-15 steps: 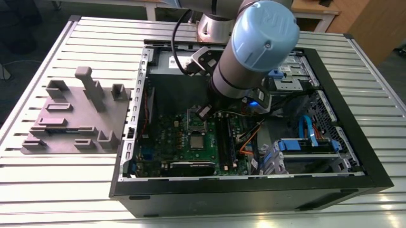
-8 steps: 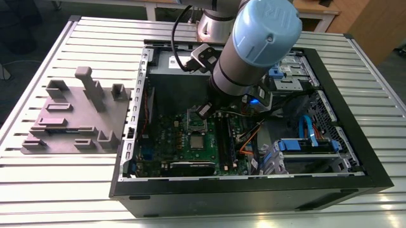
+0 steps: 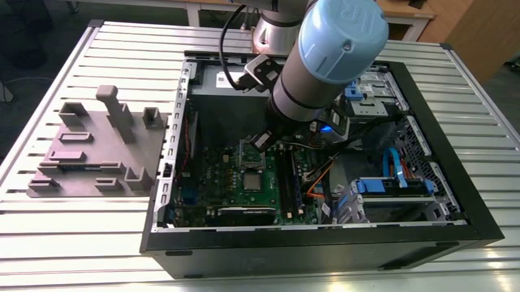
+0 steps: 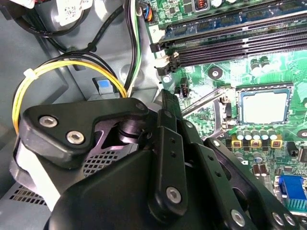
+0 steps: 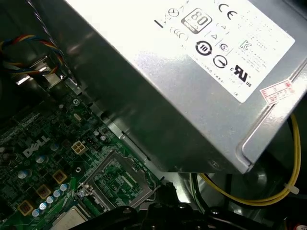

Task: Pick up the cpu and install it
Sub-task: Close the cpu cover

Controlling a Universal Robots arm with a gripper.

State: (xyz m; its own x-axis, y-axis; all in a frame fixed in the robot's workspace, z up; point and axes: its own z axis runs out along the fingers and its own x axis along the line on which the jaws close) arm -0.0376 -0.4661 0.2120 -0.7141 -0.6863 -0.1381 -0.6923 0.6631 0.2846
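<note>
CPU (image 3: 252,181) is seen socketed at the exterior view's centre, gripper (image 3: 262,143) close above, jaws shut on nothing; socket pins could be bent if it is nudged askew.

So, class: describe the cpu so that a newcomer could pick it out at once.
Find the open computer case, then its green motherboard. Near the board's middle, the cpu is a small flat silver-grey square; unlike the long black memory slots beside it, it is square and shiny.
</note>
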